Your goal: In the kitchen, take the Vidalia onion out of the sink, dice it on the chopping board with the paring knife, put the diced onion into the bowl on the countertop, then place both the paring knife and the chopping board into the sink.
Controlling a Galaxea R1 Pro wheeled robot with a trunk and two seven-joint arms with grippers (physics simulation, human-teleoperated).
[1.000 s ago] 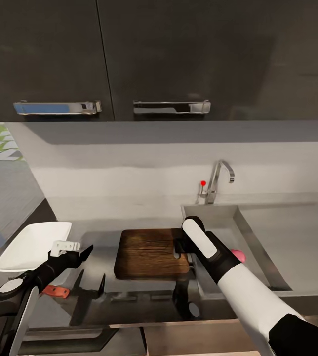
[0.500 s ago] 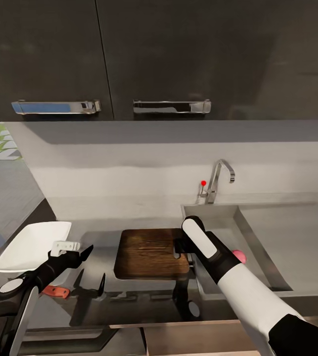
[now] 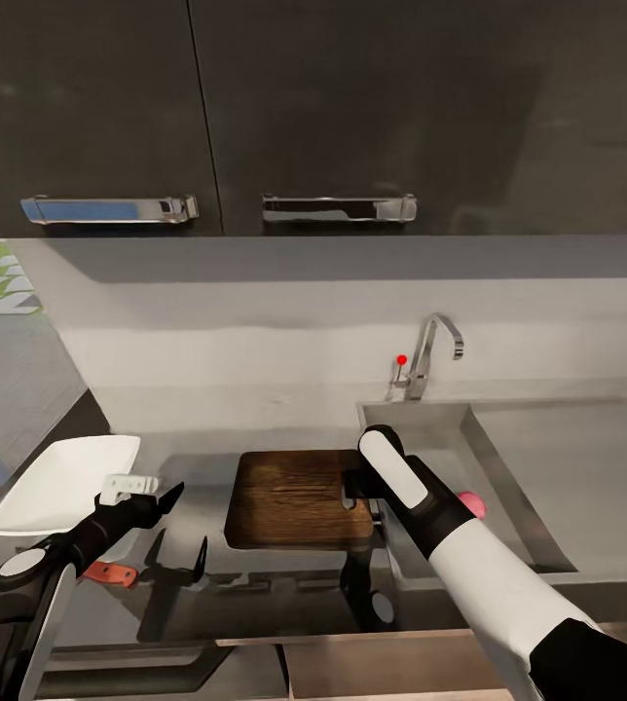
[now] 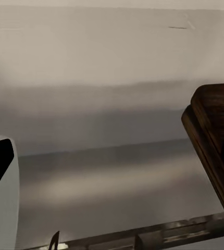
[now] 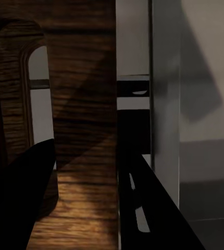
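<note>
- Comparing this moment with the two earlier head views, almost nothing has moved: both arms, the board and the onion sit where they were, and only the left edge of the picture has slid a little, which reads as a slight camera shift.
- Nearest, the left gripper (image 3: 163, 498) hovers over the countertop (image 3: 187, 458) with its dark fingers spread apart, holding nothing; a reddish-brown handle of the paring knife (image 3: 111, 573) peeks out beneath that arm.
- Just beyond it, the white bowl (image 3: 60, 482) rests at the counter's left end, empty.
- The right gripper (image 3: 355, 487) sits at the slotted end of the chopping board (image 3: 294, 497). In the right wrist view one dark finger (image 5: 18, 198) lies over the wood by the handle slot, the other past the board's edge, so the jaws appear parted astride that end; whether they pinch it I cannot tell.
- Farther right, the Vidalia onion (image 3: 470, 503) lies in the sink (image 3: 567, 467), partly hidden behind the right arm.
- My judgement: the pause means no progress; the onion is not yet fetched.
</note>
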